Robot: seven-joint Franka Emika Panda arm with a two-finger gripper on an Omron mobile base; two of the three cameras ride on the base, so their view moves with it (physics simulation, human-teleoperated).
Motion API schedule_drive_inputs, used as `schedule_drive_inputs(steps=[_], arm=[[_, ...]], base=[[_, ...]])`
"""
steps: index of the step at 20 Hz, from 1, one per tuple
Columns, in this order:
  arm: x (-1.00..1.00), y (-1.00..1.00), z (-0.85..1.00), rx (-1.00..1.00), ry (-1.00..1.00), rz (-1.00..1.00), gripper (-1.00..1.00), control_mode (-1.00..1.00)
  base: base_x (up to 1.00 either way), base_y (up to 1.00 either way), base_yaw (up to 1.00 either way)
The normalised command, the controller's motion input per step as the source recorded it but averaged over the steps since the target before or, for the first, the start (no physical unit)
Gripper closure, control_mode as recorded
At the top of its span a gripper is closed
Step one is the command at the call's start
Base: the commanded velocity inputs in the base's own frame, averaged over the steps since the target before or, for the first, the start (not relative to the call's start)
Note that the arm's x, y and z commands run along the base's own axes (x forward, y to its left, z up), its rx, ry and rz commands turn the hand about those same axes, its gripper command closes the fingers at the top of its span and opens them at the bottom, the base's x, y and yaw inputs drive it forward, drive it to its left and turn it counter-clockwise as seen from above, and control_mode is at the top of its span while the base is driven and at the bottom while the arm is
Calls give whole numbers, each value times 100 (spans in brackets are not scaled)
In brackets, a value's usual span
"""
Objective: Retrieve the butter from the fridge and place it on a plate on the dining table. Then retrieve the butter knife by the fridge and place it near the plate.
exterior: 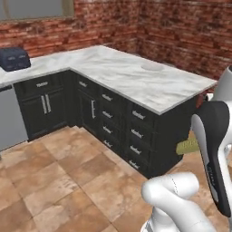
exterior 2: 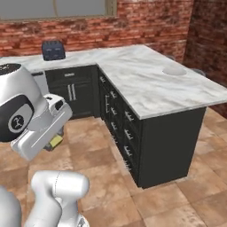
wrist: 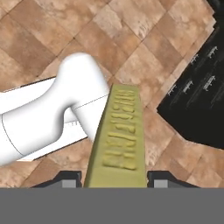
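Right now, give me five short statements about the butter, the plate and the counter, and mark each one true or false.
1. The gripper is shut on the butter. True.
2. The butter lies on the plate. False: the plate lies bare on the marble top, and the butter is in the gripper above the tiled floor.
3. A dark toaster stands on the counter below the window. True.
4. The plate sits on the floor. False: it rests on the marble table.
5. The cabinet drawers under the marble are white. False: they are dark, with pale handles.
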Motion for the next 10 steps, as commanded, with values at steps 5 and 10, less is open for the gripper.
schedule_drive_inputs(steps=[5, 10], arm=[[0, 0, 0, 0, 0, 0, 100, 100], [0, 0, 0, 0, 0, 0, 100, 100]], base=[[71, -97, -20], [74, -100, -3]])
